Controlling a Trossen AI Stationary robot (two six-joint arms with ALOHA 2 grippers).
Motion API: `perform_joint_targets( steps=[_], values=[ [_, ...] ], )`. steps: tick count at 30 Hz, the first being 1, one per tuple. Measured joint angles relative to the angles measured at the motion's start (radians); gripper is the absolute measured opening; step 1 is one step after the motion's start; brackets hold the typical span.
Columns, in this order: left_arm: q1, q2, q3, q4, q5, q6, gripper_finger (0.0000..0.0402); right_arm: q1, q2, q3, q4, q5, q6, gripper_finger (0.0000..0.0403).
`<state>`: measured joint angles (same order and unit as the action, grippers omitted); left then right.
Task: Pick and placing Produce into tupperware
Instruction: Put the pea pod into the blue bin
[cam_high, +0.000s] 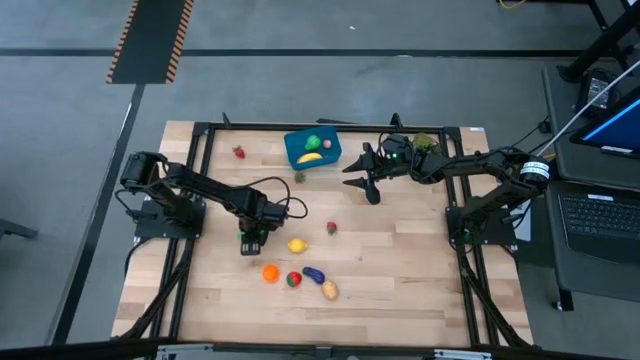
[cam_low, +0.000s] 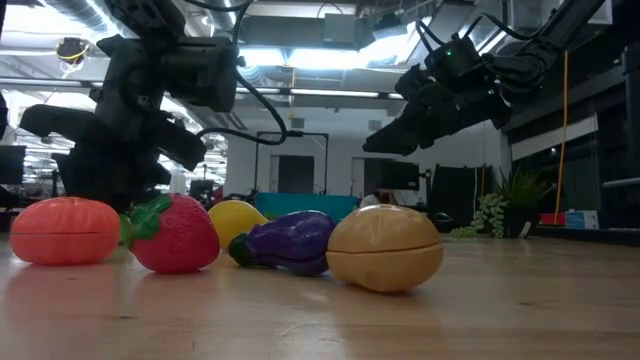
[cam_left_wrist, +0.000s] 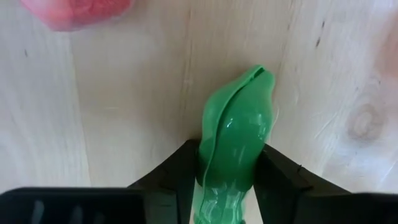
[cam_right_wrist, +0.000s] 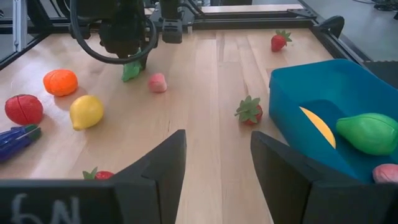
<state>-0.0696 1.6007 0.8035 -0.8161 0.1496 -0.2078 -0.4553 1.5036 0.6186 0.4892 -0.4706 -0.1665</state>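
Observation:
My left gripper (cam_high: 250, 243) points straight down at the table's left middle, shut on a glossy green produce piece (cam_left_wrist: 239, 118). My right gripper (cam_right_wrist: 217, 143) hovers open and empty near the blue tupperware (cam_high: 312, 148), which stands at the far middle. In the tupperware lie a yellow banana (cam_right_wrist: 317, 124), a green piece (cam_right_wrist: 371, 132) and a pink piece (cam_right_wrist: 387, 172). A lemon (cam_high: 297, 245), orange (cam_high: 270, 272), red piece (cam_high: 293, 279), eggplant (cam_high: 314, 274) and potato (cam_high: 330, 290) lie on the boards near the front. My left gripper pinches the green piece between its two fingers (cam_left_wrist: 180, 177), on the two sides of its near end (cam_left_wrist: 217, 174). The fingers come from above, pointing down. The piece's pointed end (cam_left_wrist: 260, 74) juts out past the fingertips, close against the boards.
Strawberries lie at the far left (cam_high: 238, 152), just in front of the tupperware (cam_high: 299, 177) and at mid-table (cam_high: 331, 228). A small pink piece (cam_right_wrist: 157, 82) lies beside my left gripper. A black frame (cam_high: 200, 128) rims the table. Bare boards spread at the right.

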Motion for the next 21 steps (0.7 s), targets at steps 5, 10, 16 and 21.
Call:
perform_joint_targets(
  steps=[5, 10, 16, 21],
  values=[
    [-0.003, -0.048, -0.005, -0.01, 0.02, -0.027, 0.0122, 0.0, 0.0, 0.0, -0.002, 0.0, 0.0, 0.0183],
    [-0.002, -0.104, -0.004, -0.013, -0.024, -0.053, 0.0122, 0.0, 0.0, 0.0, -0.002, 0.0, 0.0, 0.0183],
    [0.0, -0.223, -0.003, -0.014, -0.075, -0.088, 0.0122, 0.0, 0.0, 0.0, -0.005, 0.0, 0.0, 0.0183],
    [0.002, -0.361, -0.002, -0.013, -0.153, -0.106, 0.0122, 0.0, 0.0, 0.0, -0.006, 0.0, 0.001, 0.0183]
  ],
)
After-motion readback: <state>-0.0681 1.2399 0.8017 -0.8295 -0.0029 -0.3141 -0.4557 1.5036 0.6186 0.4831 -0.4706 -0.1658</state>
